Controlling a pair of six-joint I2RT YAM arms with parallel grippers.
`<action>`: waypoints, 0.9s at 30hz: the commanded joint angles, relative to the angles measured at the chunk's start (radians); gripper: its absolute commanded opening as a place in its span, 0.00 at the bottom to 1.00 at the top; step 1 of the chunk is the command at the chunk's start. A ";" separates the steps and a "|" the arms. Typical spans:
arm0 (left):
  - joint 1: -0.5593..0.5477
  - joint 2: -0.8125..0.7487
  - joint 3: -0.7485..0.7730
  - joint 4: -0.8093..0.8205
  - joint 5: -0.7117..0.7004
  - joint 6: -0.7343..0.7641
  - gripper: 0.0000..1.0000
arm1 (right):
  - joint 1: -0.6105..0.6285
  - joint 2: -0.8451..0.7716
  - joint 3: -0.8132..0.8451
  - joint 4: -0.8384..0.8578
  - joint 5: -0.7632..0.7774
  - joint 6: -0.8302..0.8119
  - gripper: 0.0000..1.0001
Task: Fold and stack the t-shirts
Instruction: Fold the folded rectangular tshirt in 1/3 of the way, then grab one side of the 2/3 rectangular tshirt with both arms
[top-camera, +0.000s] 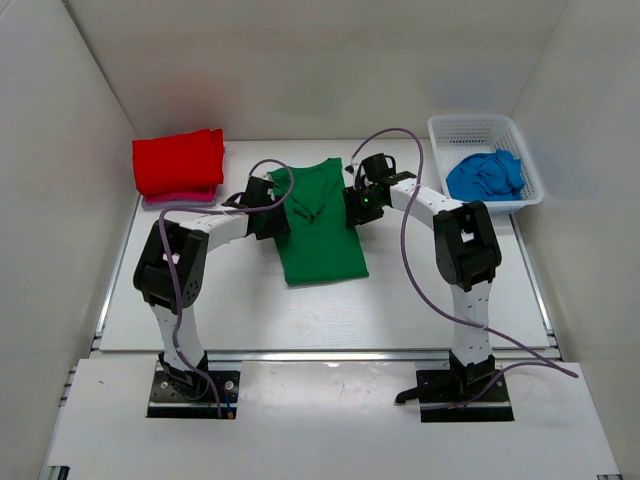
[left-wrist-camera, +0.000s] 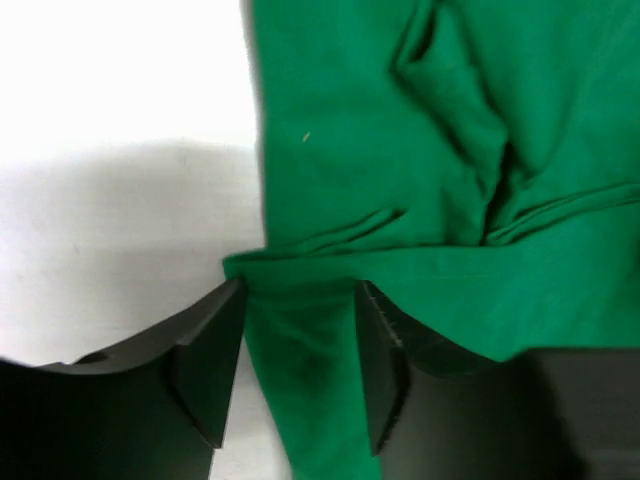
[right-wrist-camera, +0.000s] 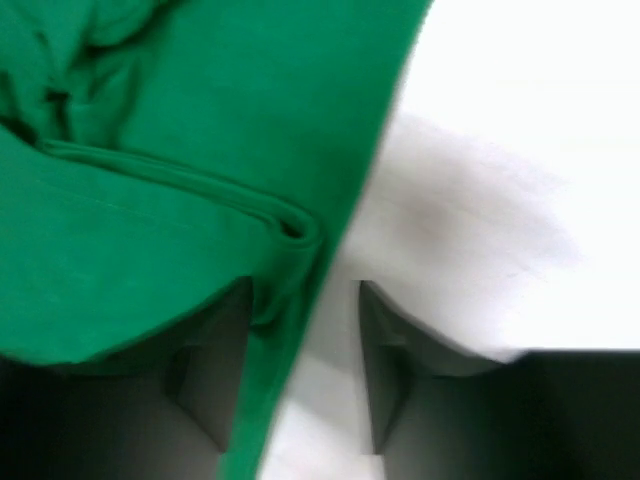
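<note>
In the top external view, the green t-shirt is seen lying flat at the middle of the table. It is already narrowed to a strip whose long axis runs from the near side to the far side, with the V-neck at the far end. The strip is flanked at its far half by both arms: the left gripper is set at its left edge and the right gripper at its right edge, so each edge is served by the arm on its own side.

In the left wrist view, the left gripper is shown partly parted, with a folded lip of green cloth lying in the gap but not pinched. In the right wrist view, the right gripper is likewise parted, and only the shirt's edge lies loose between its fingers, with bare table showing beside it.

An end-over-end fold along the long axis is judged to be the coming step, for which both edges must be gripped together.

The red t-shirt is stacked on the pink t-shirt at the far left, and the blue t-shirt is left crumpled in the basket at the far right.
</note>
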 joint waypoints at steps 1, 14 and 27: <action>0.015 -0.043 0.058 -0.023 -0.073 0.029 0.60 | -0.003 -0.027 0.050 0.011 0.090 -0.026 0.47; -0.178 -0.534 -0.392 -0.048 -0.057 -0.074 0.62 | 0.068 -0.449 -0.485 0.145 0.141 0.107 0.47; -0.247 -0.621 -0.624 0.161 -0.206 -0.253 0.62 | 0.128 -0.553 -0.726 0.351 0.218 0.218 0.53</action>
